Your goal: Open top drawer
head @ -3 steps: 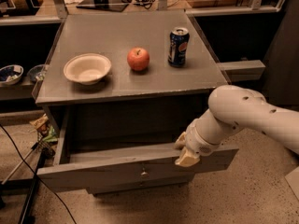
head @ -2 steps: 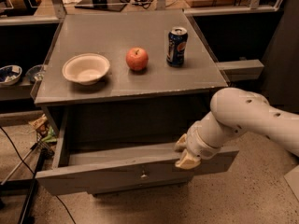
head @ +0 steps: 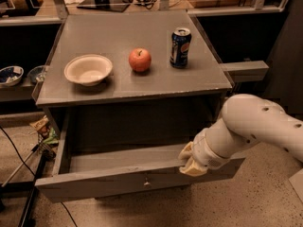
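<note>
The top drawer (head: 113,176) of the grey cabinet stands pulled far out, its flat grey front panel low in the view with one small metal knob (head: 146,184) at its middle. The inside of the drawer looks empty. My gripper (head: 189,162) sits at the drawer's front edge, right of the knob, at the end of my white arm (head: 251,126), which comes in from the right. The right end of the front panel shows beyond the gripper.
On the cabinet top (head: 132,86) stand a white bowl (head: 88,69), a red apple (head: 140,59) and a blue soda can (head: 180,47). Dark shelves with bowls (head: 10,74) are at the left. Cables (head: 19,164) and a snack bag (head: 42,126) lie on the floor at the left.
The drawer has come a little further out toward the camera, and my gripper and arm have moved with its front edge. The things on top have not moved.
</note>
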### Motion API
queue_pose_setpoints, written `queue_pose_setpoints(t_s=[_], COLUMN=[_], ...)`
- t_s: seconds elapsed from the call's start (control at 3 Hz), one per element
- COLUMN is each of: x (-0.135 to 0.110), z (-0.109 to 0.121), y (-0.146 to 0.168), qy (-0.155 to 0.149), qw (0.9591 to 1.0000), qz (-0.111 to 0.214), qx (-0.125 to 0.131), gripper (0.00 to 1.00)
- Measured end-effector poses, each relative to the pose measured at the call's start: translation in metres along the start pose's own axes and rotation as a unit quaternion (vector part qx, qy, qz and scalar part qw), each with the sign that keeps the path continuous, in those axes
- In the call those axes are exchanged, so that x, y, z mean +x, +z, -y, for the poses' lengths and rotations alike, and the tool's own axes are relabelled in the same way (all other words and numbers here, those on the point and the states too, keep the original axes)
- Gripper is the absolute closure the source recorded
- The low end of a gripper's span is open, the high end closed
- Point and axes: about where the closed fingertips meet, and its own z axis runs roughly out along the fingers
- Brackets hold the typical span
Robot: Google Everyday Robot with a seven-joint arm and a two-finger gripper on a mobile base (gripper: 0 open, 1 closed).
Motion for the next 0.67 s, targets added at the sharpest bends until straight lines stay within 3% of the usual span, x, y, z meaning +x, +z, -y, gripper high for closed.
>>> queue_pose_setpoints(t_s=[0.33,0.67], x=[-0.0022,-0.0022], z=[-0.0112,-0.0112], y=[-0.0062,-0.0062], qy=[0.0,0.0], qw=[1.0,1.0], qz=[0.005,0.005], qx=[-0.003,-0.003], gripper=[1.0,0.82])
